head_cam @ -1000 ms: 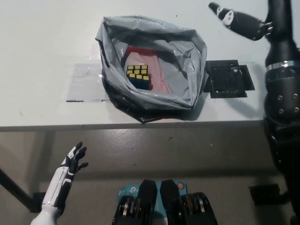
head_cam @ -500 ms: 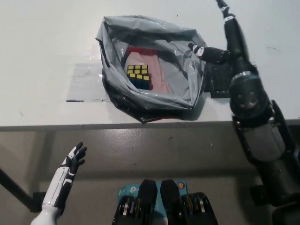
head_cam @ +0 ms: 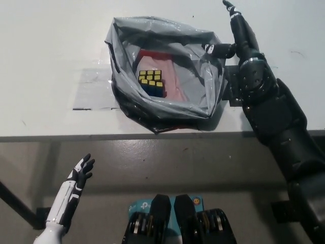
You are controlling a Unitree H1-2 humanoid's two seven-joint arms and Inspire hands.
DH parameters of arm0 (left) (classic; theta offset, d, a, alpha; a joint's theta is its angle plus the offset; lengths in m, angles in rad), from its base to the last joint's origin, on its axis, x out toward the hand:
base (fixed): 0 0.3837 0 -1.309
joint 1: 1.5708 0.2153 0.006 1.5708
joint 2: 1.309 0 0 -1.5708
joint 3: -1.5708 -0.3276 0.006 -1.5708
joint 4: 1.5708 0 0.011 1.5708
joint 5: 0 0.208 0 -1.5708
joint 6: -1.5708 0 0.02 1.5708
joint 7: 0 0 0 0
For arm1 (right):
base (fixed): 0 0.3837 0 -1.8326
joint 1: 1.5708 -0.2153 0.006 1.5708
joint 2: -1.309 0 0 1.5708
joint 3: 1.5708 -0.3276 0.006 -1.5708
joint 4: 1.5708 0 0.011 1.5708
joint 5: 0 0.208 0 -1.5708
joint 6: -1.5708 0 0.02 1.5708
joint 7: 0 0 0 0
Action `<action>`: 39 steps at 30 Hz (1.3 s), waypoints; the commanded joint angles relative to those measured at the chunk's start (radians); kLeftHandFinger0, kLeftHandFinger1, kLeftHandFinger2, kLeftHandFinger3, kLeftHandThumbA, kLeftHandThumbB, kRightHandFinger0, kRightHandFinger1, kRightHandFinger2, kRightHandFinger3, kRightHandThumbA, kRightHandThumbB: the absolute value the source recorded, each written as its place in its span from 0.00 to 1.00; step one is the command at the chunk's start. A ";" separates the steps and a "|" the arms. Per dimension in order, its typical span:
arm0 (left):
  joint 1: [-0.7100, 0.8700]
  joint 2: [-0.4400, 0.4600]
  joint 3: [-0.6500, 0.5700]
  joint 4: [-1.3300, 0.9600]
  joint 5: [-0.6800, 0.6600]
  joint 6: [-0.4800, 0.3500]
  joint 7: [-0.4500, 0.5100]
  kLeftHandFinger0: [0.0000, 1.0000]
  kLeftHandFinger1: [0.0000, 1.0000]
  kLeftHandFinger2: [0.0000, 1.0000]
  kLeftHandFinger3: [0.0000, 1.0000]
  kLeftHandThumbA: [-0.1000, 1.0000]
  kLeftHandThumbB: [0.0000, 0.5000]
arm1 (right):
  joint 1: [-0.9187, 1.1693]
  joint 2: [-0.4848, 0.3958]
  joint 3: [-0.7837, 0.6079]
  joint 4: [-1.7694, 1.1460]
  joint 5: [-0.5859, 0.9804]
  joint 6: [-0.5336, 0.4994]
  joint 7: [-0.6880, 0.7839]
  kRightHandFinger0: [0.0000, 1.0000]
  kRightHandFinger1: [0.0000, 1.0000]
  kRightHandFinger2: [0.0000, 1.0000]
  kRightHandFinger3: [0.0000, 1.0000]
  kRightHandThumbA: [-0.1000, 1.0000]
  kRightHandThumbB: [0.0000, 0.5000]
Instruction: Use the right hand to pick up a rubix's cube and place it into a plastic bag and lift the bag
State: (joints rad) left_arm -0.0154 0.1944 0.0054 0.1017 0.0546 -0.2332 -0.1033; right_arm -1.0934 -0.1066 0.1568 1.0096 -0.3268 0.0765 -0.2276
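Cube: rubix's cube point(head_cam: 151, 82) sits inside the plastic bag point(head_cam: 165, 76), yellow face up, on a red patch at the bag's bottom.
Bag: grey, mouth wide open, on the white table point(head_cam: 45, 61) nr the front edge.
R hand: black right hand point(head_cam: 234, 36) at bag's right rim, fingers spread, one touching the rim; holds nothing.
L hand: white left hand point(head_cam: 81, 172) rests low, below table edge, fingers apart, empty.
Other: black tape patch just right of bag, partly under the right arm.
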 commanded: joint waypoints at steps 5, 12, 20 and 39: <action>-0.012 0.017 -0.001 -0.031 -0.006 -0.025 -0.011 1.00 1.00 1.00 1.00 1.00 1.00 | -0.096 -0.022 0.027 0.171 -0.021 -0.107 -0.081 1.00 1.00 1.00 1.00 0.80 0.96; -0.016 0.016 -0.002 -0.032 -0.010 -0.013 -0.014 1.00 1.00 1.00 1.00 1.00 1.00 | -0.102 -0.005 -0.086 0.221 0.131 -0.117 0.055 1.00 1.00 1.00 1.00 0.83 1.00; -0.024 0.019 -0.006 -0.037 0.000 0.003 -0.016 1.00 1.00 1.00 1.00 1.00 1.00 | -0.115 -0.003 -0.293 0.246 0.354 -0.056 0.334 0.88 0.99 1.00 1.00 0.71 0.88; -0.041 0.026 -0.009 -0.026 0.000 0.017 -0.016 1.00 1.00 1.00 1.00 1.00 1.00 | -0.162 -0.034 -0.543 0.290 0.543 0.166 0.483 0.00 0.16 0.69 0.59 0.00 0.33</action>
State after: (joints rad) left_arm -0.0453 0.2071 0.0037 0.1011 0.0565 -0.2164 -0.1039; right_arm -1.1868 -0.1162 -0.3651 1.3038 0.1407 0.1975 0.1823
